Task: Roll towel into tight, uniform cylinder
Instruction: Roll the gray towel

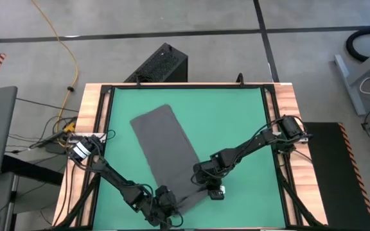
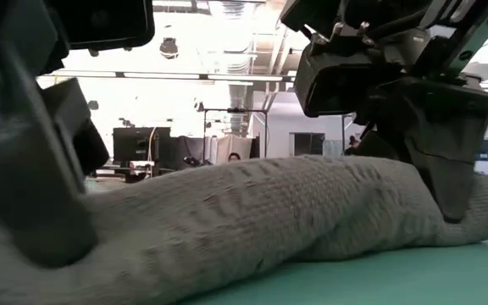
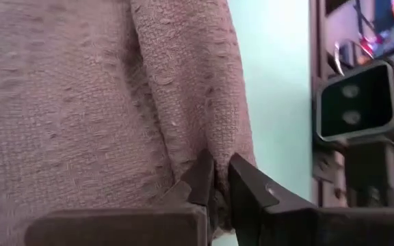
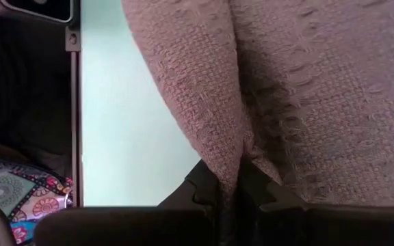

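Observation:
The dark grey towel [image 1: 162, 144] lies flat and slantwise on the green mat [image 1: 236, 122], running from the far left toward the near middle. Its near end is raised into a rounded fold [image 2: 252, 212] that rests on the mat. My left gripper [image 1: 166, 196] is shut on the left corner of this end. My right gripper [image 1: 212, 186] is shut on its right corner. The white tag does not show. My left gripper pinches a raised fold of the towel's near end [image 3: 207, 160] between its two fingers, at that end's left corner. The fingers come low from the near side. The cloth is bunched at the pinch and the towel's remaining length lies on the mat. My right gripper pinches a fold of the towel's near end [image 4: 232, 160] between its two fingers, at that end's right corner [image 2: 473, 199]. The fingers slant down from above. The cloth is gathered at the pinch, and the fold's underside rests on the mat.
The mat has bare room on both sides of the towel. A wooden frame [image 1: 90, 128] rims the table. A black box [image 1: 162, 64] stands on the floor beyond the far edge, with cables [image 1: 63, 122] at the left.

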### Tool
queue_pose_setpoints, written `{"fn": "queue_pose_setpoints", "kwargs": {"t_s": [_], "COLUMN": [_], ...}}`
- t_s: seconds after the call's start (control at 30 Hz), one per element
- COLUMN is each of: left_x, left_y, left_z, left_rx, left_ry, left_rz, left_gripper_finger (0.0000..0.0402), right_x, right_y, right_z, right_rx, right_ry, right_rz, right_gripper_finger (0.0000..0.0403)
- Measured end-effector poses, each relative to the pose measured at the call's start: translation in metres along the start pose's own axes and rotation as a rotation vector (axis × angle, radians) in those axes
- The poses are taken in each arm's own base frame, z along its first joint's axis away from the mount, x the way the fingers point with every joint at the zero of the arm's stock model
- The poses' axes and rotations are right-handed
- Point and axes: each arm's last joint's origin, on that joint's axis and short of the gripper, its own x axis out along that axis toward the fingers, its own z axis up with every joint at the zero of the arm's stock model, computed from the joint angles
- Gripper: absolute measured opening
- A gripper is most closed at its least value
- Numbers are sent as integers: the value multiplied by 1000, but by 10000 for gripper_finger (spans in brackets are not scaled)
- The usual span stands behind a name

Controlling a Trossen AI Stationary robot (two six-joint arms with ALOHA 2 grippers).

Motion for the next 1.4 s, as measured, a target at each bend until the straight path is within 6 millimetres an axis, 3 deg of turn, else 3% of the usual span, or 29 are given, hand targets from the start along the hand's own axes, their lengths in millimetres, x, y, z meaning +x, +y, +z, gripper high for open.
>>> {"fn": "queue_pose_setpoints", "kwargs": {"t_s": [0.23,0.5,0.67,0.83,1.03,1.17,1.27,1.4], "left_x": [-11,-15,-17,-19,-21,-21,-24,-32], "left_y": [-6,-11,-14,-15,-14,-14,-14,-11], "left_z": [3,-3,-8,-13,-16,-17,-17,-15], "left_rx": [56,44,38,28,14,7,-4,3], "left_ry": [92,100,101,103,117,119,127,112], "left_rz": [-88,-105,-108,-89,-59,-51,-38,10], "left_gripper_finger": [4,2,1,1,0,0,0,0], "right_x": [4,8,-9,-21,-42,-64,-72,-69], "right_y": [9,22,21,13,-15,-38,-65,-109], "right_z": [3,3,1,9,33,58,73,76], "right_rx": [-55,-195,-211,-265,-319,-321,-257,-162], "right_ry": [-71,-83,-50,-109,-320,-566,-727,-762], "right_rz": [-22,50,82,53,-109,-233,-395,-523], "right_gripper_finger": [49,145,198,220,215,207,200,190]}}
